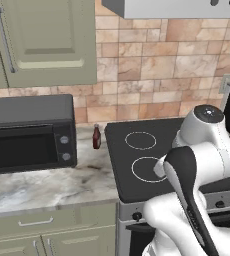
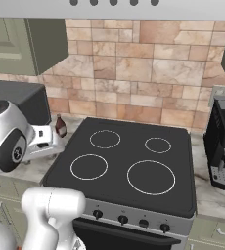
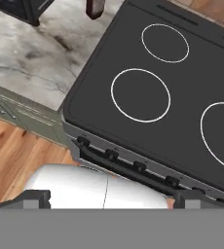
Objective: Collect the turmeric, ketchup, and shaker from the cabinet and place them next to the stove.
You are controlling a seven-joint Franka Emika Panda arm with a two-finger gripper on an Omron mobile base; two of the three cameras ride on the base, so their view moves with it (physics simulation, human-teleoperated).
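Note:
The ketchup [image 1: 96, 137] [image 2: 60, 126], a dark red-brown bottle, stands upright on the marble counter just left of the stove [image 1: 147, 167] [image 2: 134, 146], near the back wall. Its base shows at the top edge of the hand view [image 3: 95, 7]. My gripper [image 3: 113, 199] is open, its fingertips [image 3: 33, 198] far apart with nothing between them. It hangs high over the stove's [image 3: 182, 112] front left corner, well apart from the bottle. The sage-green cabinet [image 1: 42, 40] [image 2: 21, 44] hangs at the upper left with its doors shut. The turmeric and shaker are hidden.
A black microwave [image 1: 29, 132] [image 2: 16, 100] sits on the counter left of the ketchup. A dark appliance [image 2: 224, 144] stands right of the stove. The range hood [image 2: 109, 7] hangs overhead. Bare marble counter [image 1: 57, 182] lies in front of the bottle.

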